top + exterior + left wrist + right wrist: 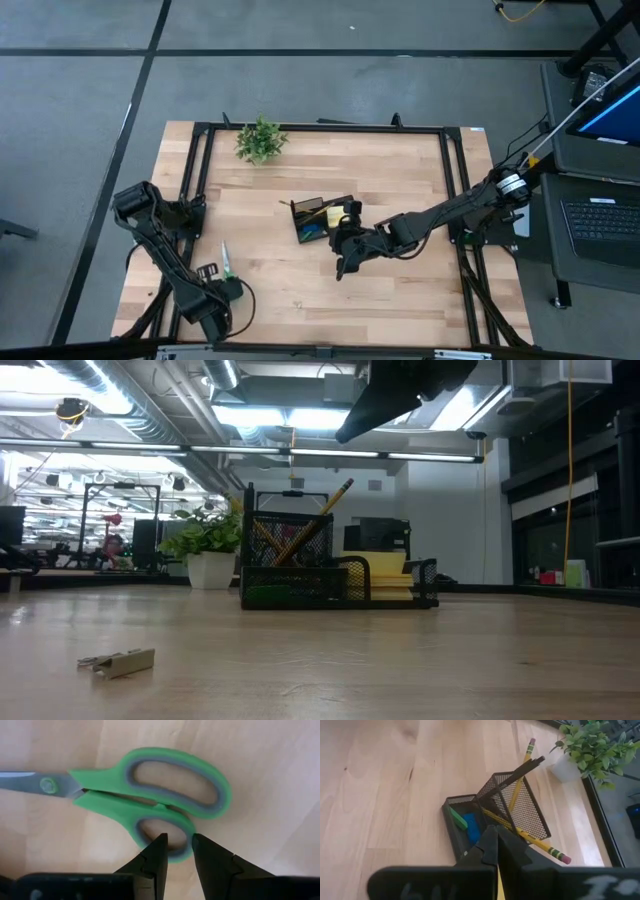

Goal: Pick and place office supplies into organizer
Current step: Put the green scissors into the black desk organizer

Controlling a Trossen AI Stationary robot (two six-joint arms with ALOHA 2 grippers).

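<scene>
Down at the near left corner of the table [300, 300], the left gripper [178, 845] hangs right over the green-handled scissors [150, 795], which lie flat on the wood. Its fingers stand a narrow gap apart at the rim of the smaller handle loop, gripping nothing that I can see. Near the middle of the table sits the organizer [315, 220], a black mesh tray with pencils [527, 757] leaning in its taller section, a blue block [472, 827] and a green piece [457, 817] in a low compartment, and a yellow sticky-note pad [380, 575] at one end. The right gripper [496, 847] hovers just beside it, fingers pressed together and empty. A small plant [260, 138] stands at the far edge.
</scene>
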